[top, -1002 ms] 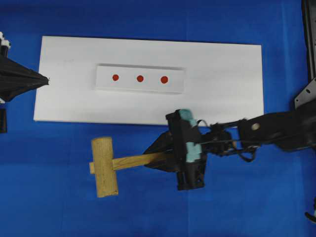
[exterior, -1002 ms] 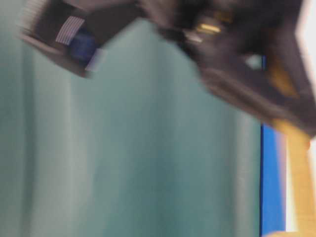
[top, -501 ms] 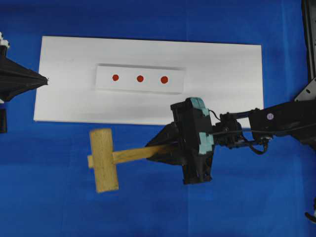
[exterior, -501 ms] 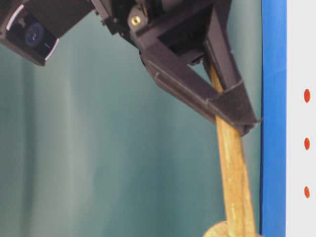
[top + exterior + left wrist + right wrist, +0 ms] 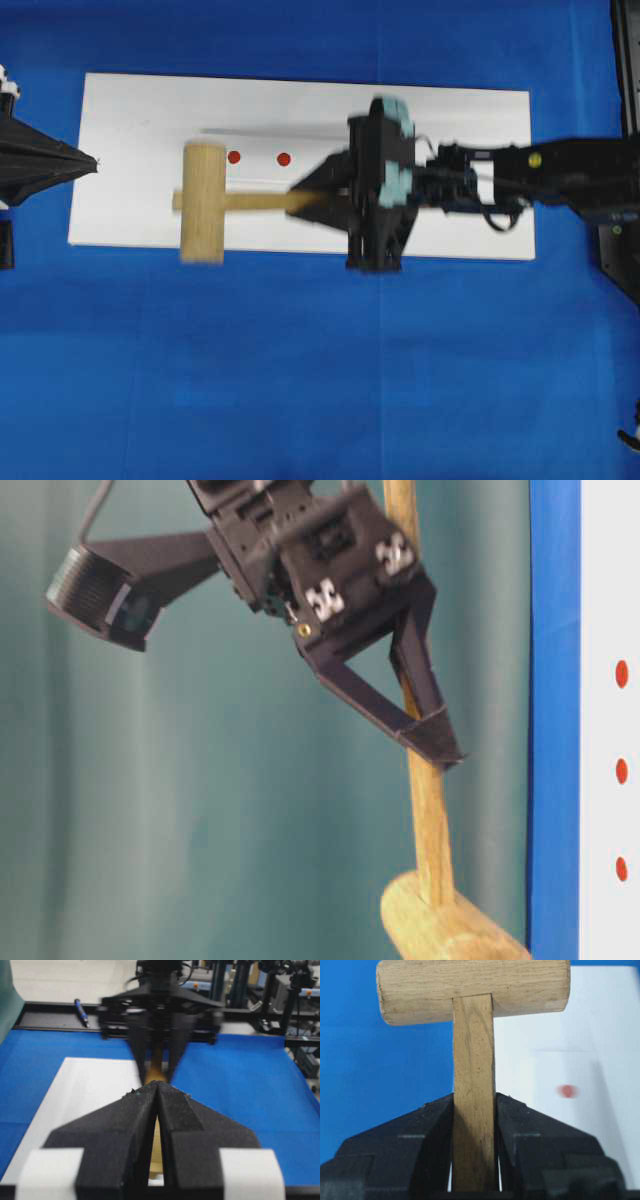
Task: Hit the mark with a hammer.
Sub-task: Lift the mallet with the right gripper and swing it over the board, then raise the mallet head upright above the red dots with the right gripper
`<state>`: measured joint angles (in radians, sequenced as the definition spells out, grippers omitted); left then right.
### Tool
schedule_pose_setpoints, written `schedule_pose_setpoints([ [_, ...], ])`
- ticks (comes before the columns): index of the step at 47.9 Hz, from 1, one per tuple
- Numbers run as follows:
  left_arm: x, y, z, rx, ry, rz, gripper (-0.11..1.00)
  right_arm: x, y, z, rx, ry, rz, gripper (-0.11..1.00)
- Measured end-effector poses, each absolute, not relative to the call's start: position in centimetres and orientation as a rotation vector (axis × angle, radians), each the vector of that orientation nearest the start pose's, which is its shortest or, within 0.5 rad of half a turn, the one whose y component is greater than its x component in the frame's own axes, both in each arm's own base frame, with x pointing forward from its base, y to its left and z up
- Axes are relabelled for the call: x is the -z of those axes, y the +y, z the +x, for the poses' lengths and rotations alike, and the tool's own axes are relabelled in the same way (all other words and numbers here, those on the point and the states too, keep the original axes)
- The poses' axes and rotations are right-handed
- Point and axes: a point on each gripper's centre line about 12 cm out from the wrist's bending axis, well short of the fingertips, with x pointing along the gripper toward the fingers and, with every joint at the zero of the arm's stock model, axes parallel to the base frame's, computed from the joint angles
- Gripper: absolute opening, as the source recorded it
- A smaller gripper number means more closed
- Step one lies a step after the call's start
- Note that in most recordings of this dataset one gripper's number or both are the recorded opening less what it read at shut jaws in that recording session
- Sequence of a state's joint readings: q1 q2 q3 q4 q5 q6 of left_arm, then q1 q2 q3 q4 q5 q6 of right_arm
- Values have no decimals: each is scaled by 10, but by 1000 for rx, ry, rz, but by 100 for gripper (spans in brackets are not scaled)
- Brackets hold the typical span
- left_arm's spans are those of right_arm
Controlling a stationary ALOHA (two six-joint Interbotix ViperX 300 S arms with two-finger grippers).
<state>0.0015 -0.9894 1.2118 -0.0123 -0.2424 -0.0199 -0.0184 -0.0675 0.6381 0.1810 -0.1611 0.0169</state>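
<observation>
The hammer (image 5: 203, 203), a light wooden mallet, hangs above the white board (image 5: 470, 130). Its head is just left of and below the leftmost red mark (image 5: 234, 157). A second mark (image 5: 284, 159) shows beside it, and my right arm hides anything further right. My right gripper (image 5: 305, 196) is shut on the flat handle (image 5: 473, 1085), with the head (image 5: 472, 990) ahead of the jaws and one red mark (image 5: 567, 1091) to the right. From table level the hammer (image 5: 430, 820) points down from the gripper (image 5: 440, 750). My left gripper (image 5: 90, 160) is shut and empty at the board's left edge.
Blue cloth (image 5: 300, 380) covers the table around the board. A black frame (image 5: 625, 80) runs along the right edge. A blue pen (image 5: 81, 1011) lies on the far rail. In the table-level view a teal curtain (image 5: 200, 830) is the backdrop.
My right gripper has carried the hammer from over the blue cloth in front of the board up onto the board. The left gripper has not moved.
</observation>
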Motion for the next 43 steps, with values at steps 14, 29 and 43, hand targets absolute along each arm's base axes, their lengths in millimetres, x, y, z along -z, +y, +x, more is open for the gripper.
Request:
schedule_pose_setpoints([
  [14, -277, 1, 193, -5, -17, -33, 0, -220, -30, 399, 125, 413, 166, 9],
  [29, -277, 1, 193, -5, -18, -33, 0, -230, -30, 400, 92, 357, -8, 9],
  [43, -278, 1, 193, -4, -20, -99, 0, -246, -35, 400, 58, 286, -377, 9],
])
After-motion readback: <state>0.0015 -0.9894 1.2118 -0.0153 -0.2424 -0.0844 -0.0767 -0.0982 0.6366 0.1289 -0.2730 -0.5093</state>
